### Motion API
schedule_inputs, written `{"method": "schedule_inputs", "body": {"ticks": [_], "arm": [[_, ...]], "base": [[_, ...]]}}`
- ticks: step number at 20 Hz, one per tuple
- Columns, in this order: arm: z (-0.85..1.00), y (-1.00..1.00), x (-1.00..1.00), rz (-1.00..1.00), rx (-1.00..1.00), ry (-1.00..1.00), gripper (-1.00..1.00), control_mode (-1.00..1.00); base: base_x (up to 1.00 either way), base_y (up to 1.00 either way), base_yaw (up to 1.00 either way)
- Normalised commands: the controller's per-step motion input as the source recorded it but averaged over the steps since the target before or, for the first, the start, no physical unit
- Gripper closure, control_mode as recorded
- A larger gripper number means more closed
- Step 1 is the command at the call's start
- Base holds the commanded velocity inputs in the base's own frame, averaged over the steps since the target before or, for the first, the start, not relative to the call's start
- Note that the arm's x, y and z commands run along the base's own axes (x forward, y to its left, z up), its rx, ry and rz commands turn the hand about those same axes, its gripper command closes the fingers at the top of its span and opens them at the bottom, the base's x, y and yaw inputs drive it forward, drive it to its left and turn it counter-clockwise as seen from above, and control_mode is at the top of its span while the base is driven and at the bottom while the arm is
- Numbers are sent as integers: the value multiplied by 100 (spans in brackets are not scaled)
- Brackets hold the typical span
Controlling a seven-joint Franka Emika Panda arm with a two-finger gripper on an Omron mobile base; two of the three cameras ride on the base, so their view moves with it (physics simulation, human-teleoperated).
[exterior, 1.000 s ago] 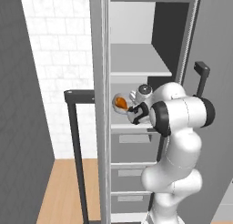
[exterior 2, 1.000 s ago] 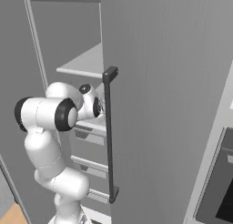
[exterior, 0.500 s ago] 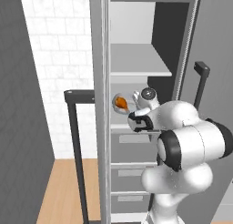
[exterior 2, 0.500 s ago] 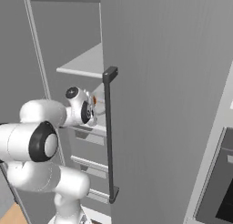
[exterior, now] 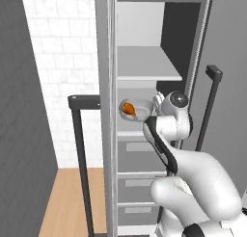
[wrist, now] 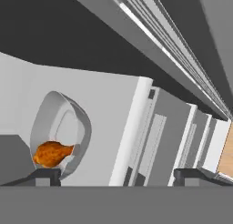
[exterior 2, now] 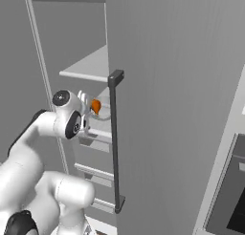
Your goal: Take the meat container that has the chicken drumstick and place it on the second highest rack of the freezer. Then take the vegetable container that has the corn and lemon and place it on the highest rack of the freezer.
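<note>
Nearest, the gripper (wrist: pixel 116 175) stands wide open with nothing between its jaws, close in front of the lower shelf (exterior: pixel 126 133) of the freezer (exterior: pixel 193 48). Just beyond, the meat container (exterior: pixel 135 108) sits on that shelf, the second highest rack, with the chicken drumstick (exterior: pixel 128 109) inside. Farther up, the highest rack (exterior: pixel 144 65) carries nothing. So the first half looks done; fetching and placing the corn and lemon container is left.
</note>
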Motion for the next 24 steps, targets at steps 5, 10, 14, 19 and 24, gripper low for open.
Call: {"method": "schedule_inputs", "body": {"ticks": [5,10,14,19,24], "arm": [[61,-2,-100,-6,14,2,-100,-100],[-3,0,-80,-7,0,-12,-100,100],[0,0,0,0,0,0,-100,100],[0,0,0,0,0,0,-100,100],[0,0,0,0,0,0,-100,100]], "base": [[0,0,0],[-20,0,-4],[-100,-17,-19],[-100,-59,-29],[-40,-100,-33]]}}
